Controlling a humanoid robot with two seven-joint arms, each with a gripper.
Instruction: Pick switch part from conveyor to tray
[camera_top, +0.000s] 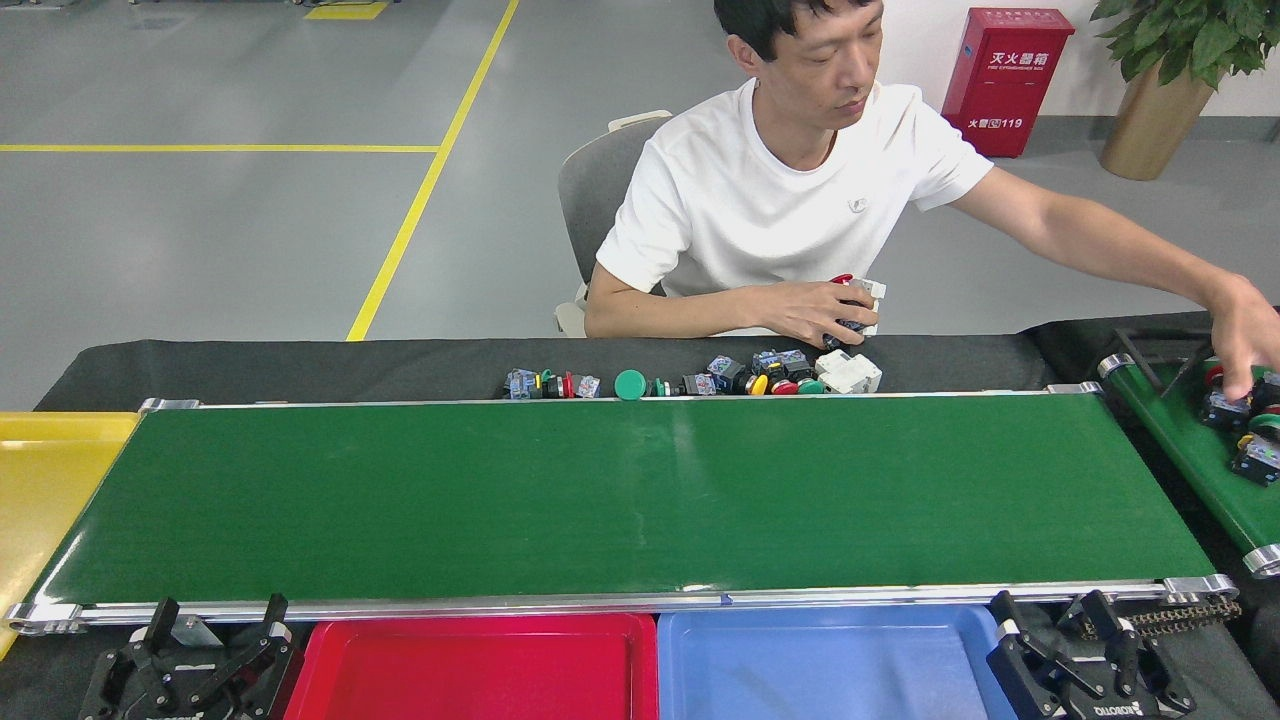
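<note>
Bright, even, sharp; faint belt sheen

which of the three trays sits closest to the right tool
The blue plastic tray, directly beside the right tool at the near edge. The red plastic tray lies next to the left tool, and the yellow plastic tray sits at the far left.

Seated person (780, 190) — red cabinet (1005, 80), plant (1190, 40).

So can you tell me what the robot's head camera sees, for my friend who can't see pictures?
A long green conveyor lies bare, with a red tray and a blue tray in front of it. Both robot grippers, left and right, wait open at the near edge. Behind, a seated person handles small switch parts.
</note>
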